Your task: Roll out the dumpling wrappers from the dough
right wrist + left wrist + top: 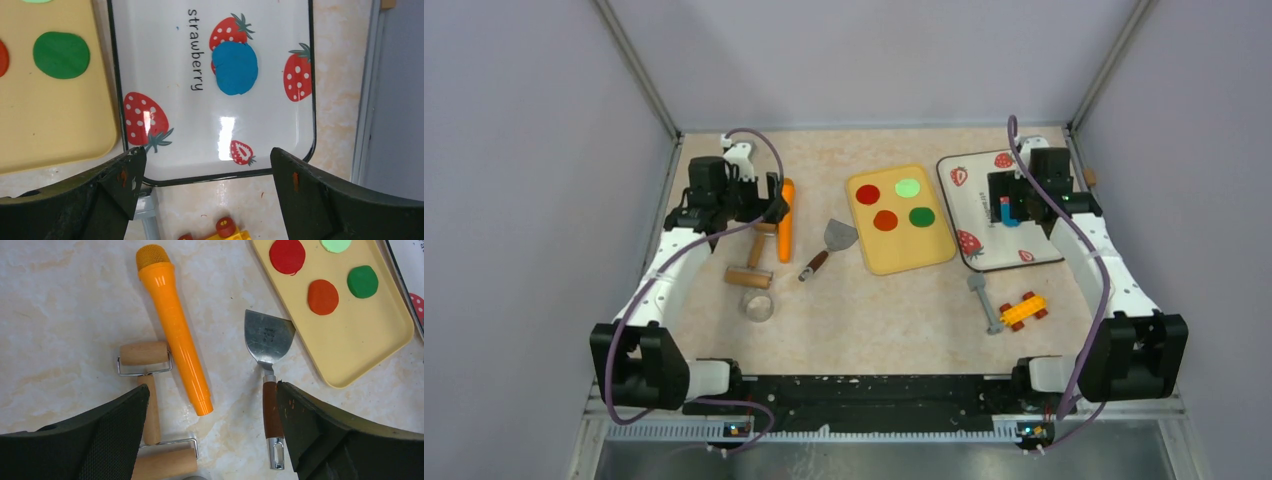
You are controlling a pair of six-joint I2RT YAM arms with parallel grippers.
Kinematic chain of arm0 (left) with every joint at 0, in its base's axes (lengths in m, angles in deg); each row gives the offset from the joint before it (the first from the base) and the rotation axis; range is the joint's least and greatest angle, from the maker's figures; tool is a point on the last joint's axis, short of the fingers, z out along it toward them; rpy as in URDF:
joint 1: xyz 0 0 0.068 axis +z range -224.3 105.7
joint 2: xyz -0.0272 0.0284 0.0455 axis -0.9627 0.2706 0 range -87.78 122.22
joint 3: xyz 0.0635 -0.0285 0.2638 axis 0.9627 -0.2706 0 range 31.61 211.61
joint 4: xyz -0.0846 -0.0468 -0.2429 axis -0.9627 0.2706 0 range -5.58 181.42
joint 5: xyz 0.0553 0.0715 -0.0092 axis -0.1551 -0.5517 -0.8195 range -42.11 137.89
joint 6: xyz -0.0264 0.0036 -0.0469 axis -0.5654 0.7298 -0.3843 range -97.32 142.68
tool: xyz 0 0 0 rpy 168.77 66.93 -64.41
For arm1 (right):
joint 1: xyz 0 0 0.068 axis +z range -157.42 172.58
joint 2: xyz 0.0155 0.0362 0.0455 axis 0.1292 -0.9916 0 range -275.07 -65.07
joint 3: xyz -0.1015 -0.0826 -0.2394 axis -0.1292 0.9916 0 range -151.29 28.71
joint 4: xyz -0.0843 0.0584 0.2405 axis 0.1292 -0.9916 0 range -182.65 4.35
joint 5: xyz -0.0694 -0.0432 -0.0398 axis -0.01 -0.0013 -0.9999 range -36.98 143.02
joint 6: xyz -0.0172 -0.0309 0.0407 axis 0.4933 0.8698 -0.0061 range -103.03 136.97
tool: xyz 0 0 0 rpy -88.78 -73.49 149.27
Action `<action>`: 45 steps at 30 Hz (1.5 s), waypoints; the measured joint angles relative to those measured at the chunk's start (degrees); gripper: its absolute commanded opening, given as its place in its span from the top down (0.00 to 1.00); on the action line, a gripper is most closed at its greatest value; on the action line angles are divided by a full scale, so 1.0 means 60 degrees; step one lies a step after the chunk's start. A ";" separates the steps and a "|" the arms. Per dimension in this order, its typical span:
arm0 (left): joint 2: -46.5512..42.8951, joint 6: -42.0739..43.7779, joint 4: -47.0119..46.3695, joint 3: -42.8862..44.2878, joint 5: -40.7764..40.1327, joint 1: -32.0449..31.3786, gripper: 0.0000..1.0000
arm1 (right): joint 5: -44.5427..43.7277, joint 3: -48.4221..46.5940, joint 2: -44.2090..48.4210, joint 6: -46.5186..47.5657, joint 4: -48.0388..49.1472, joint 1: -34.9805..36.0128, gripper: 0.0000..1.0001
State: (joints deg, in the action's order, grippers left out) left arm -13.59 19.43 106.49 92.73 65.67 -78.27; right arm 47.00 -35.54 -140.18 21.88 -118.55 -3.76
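A: How far along is the rolling?

B: Barely begun, by the look of it. Above the table (874, 330), the right gripper (208, 152) hangs wide open and empty over the strawberry plate (200, 140). The left gripper (212, 390), also open and empty, hangs over the untouched roller (150, 410). The blue dough (234, 68) lies mid-plate.

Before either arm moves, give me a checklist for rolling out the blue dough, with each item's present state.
1. Left jaws open, nothing between them: ok.
2. Right jaws open, nothing between them: ok.
3. Dough in plain sight on the strawberry plate, under the right wrist camera: ok.
4. Rolling pin free for a clean grasp: not ok, the orange microphone lies close alongside it.
5. Whether the microphone actually touches the rolling pin: cannot tell.
6. Room on the yellow tray for a wrapper: ok, bare space beside its four discs.
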 measured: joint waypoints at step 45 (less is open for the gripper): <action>0.7224 -0.1151 -0.0903 0.4368 -0.0087 -0.2820 0.19 | 0.3931 -0.2619 -0.6430 0.0568 0.1005 0.0554 0.47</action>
State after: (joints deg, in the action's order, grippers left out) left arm 29.76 12.52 101.07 118.94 65.14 -95.18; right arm 70.58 -51.25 -178.75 25.29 -112.52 -0.44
